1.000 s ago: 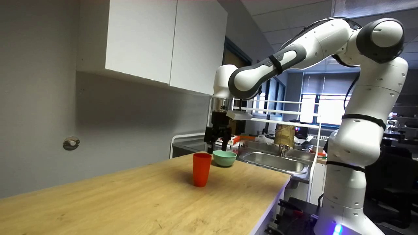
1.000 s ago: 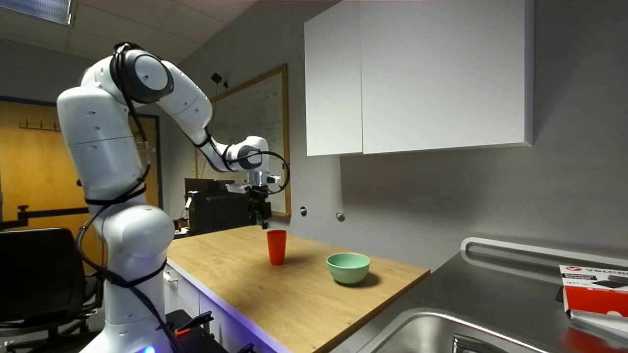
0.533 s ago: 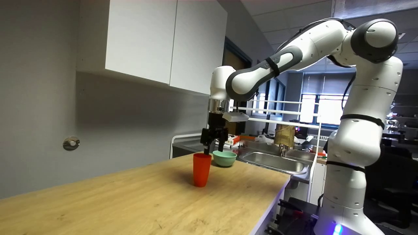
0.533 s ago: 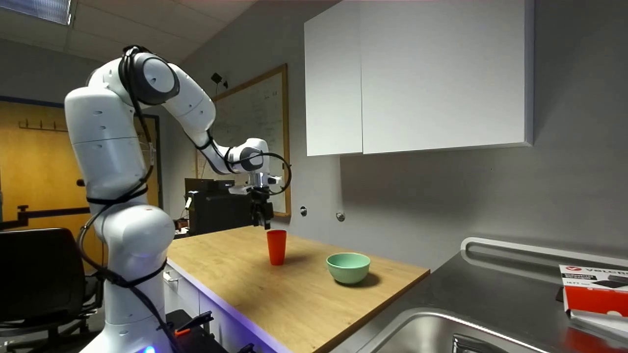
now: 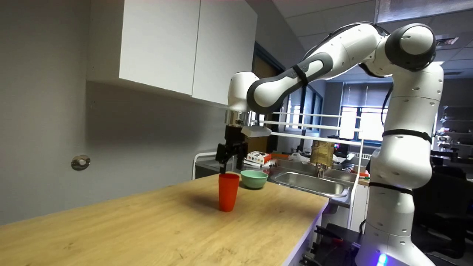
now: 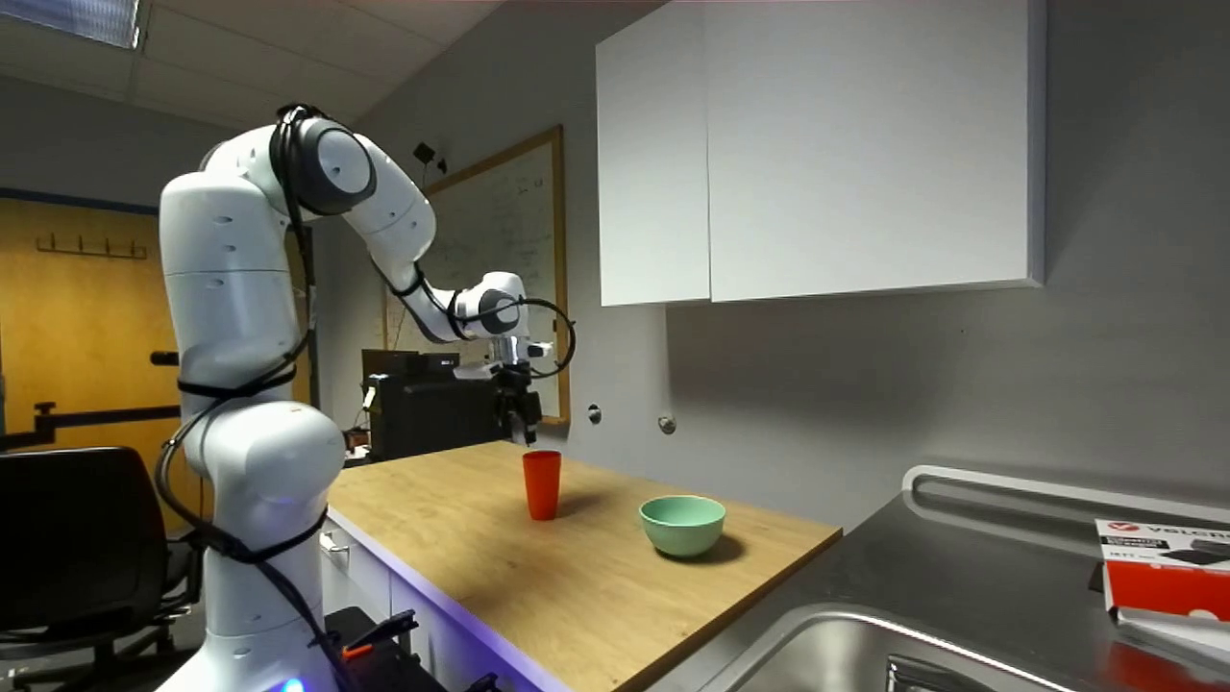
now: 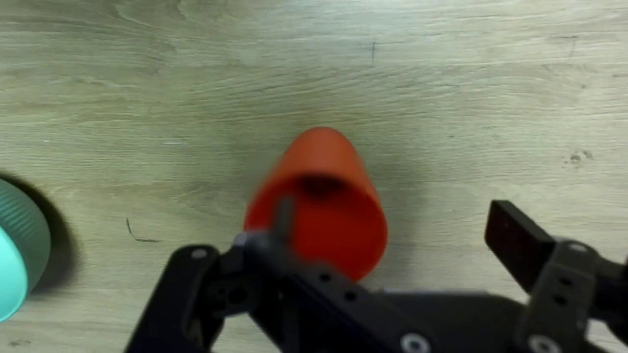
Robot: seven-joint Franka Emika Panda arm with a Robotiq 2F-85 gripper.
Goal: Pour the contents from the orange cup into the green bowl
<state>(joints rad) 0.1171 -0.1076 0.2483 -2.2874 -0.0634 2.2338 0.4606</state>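
Since a second ago the gripper (image 5: 231, 170) has shifted toward the counter (image 5: 155, 229) edge along the wall (image 5: 155, 162), at much the same height, and the elbow of the arm (image 5: 412, 111) has swung that way too, dipping a little. In an exterior view one of the fingers (image 5: 223, 167) lined up with the right end of the rim of the cup (image 5: 228, 194); now it lines up with the left. The fingers are spread wide and hold nothing. In the wrist view one crosses the cup's mouth and the other stands apart to the right, over the counter; whether the first touches the rim, I cannot tell. Cup and bowl (image 6: 682, 529) have not moved. The cup stands upright, well in from the counter's front edge, farther than the bowl from the edge by the sink (image 5: 306, 181); the bowl sits near that edge, toward the corner by the wall. Beyond the counter, the box (image 5: 259, 157), partly covered by the gripper before, now shows more of itself
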